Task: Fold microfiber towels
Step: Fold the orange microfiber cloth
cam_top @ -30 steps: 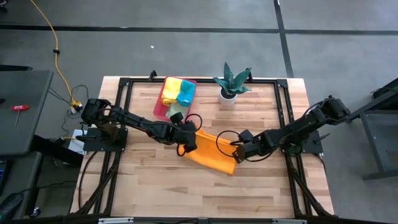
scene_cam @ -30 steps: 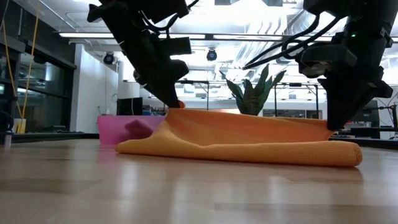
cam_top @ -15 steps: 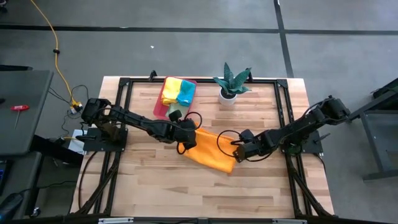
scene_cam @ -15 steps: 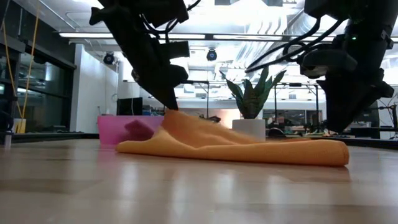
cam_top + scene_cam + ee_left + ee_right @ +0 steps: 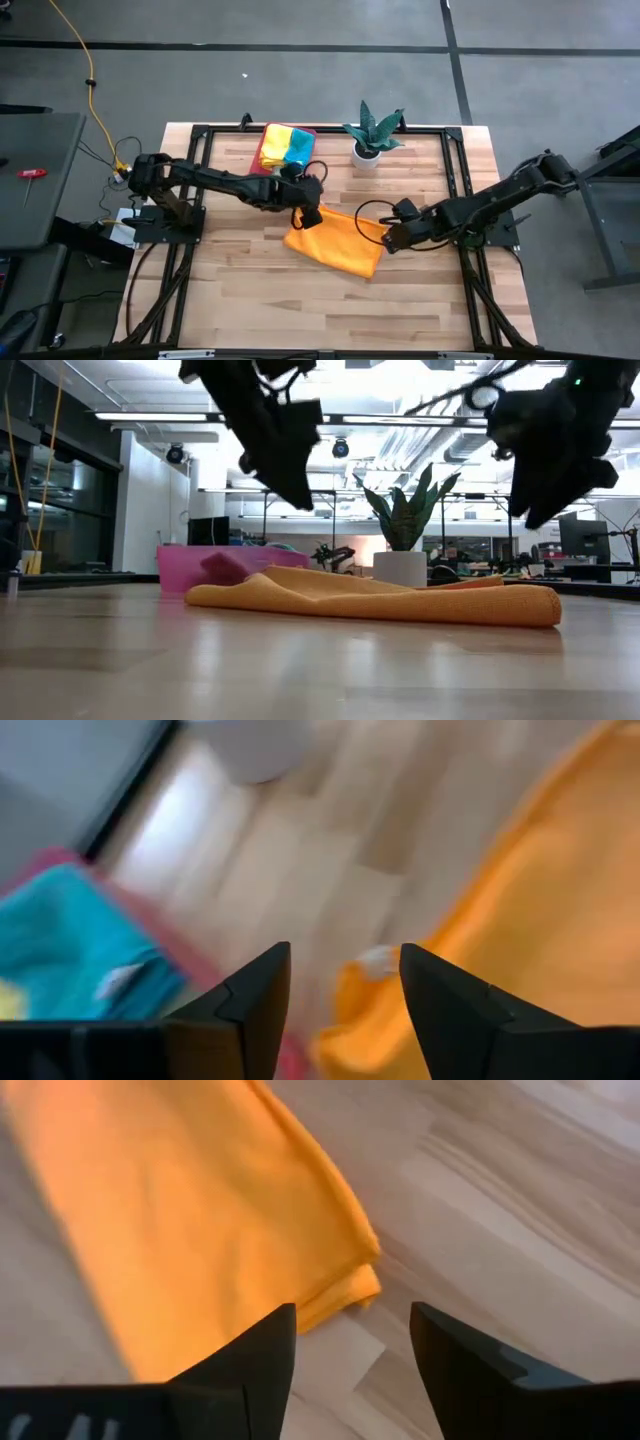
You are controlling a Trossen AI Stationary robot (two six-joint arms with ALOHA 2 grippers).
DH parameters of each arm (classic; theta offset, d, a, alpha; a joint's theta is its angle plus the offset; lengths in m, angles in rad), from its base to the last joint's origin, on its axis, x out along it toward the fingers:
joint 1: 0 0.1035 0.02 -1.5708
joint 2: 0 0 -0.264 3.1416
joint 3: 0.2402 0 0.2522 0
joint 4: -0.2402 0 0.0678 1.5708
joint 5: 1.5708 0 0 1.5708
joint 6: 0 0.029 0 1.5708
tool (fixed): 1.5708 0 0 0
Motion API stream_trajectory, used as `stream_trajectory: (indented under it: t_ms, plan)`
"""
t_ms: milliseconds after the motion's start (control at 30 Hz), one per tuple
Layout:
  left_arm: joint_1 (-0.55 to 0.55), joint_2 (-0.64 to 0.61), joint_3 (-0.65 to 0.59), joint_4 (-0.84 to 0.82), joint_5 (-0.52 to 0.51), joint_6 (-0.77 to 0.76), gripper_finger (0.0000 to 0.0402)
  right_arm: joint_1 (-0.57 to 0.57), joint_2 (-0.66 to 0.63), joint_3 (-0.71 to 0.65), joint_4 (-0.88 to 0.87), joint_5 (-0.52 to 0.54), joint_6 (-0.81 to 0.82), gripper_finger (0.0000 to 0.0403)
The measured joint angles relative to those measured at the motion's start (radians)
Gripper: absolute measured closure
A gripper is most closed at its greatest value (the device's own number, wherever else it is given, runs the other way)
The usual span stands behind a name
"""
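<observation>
An orange microfiber towel (image 5: 335,243) lies folded in two on the wooden table, its layers flat in the low view (image 5: 380,598). My left gripper (image 5: 308,213) hangs open above the towel's far left corner, clear of it (image 5: 303,498). My right gripper (image 5: 388,240) hangs open above the towel's right end (image 5: 535,515), also clear. The left wrist view shows the towel (image 5: 530,910) with a white tag (image 5: 378,960) beyond my open left gripper (image 5: 345,1010). The right wrist view shows the towel's folded corner (image 5: 350,1280) beyond my open right gripper (image 5: 352,1370).
A pink tray (image 5: 256,172) at the back of the table holds yellow and teal towels (image 5: 287,146). A potted plant (image 5: 372,135) in a white pot stands to its right. Bare wood lies in front of the orange towel.
Both grippers have opened and let go of the orange towel's raised upper layer, which has dropped flat onto the lower one. Both have then risen clear of it, the left one also going toward the table's far edge.
</observation>
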Motion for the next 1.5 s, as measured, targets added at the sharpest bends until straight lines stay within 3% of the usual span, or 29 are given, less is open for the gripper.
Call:
stream_trajectory:
  t_ms: [200,367,467,600,767,833,967,1233,1500]
  plan:
    - [-0.005,-0.062,-0.023,0.067,0.369,-0.029,0.0214,0.002,-0.041,-0.002,0.006,-0.090,-0.128,0.0213]
    - [-0.090,-0.061,-0.156,0.290,0.401,-0.140,0.0213,-0.002,-0.044,-0.123,0.140,-0.157,-0.169,0.0216]
    - [-0.149,-0.056,-0.242,0.439,0.374,-0.238,0.0213,-0.004,-0.044,-0.219,0.344,-0.187,-0.146,0.0230]
    - [-0.218,-0.054,-0.321,0.509,0.261,-0.357,0.0221,-0.014,-0.043,-0.309,0.590,-0.163,-0.105,0.0270]
    - [-0.290,-0.054,-0.367,0.415,0.118,-0.496,0.0280,-0.029,-0.043,-0.342,0.715,-0.102,-0.105,0.0373]
    - [-0.318,-0.054,-0.382,0.348,0.094,-0.555,0.0319,-0.032,-0.043,-0.342,0.731,-0.098,-0.131,0.0393]
    - [-0.374,-0.054,-0.389,0.193,0.021,-0.646,0.0391,-0.032,-0.043,-0.342,0.731,-0.084,-0.145,0.0390]
    - [-0.396,-0.065,-0.388,0.188,-0.066,-0.657,0.0399,-0.080,0.064,-0.342,0.758,-0.094,-0.127,0.0402]
    - [-0.377,-0.049,-0.388,0.230,-0.071,-0.586,0.0401,-0.125,0.195,-0.334,0.847,-0.118,-0.117,0.0403]
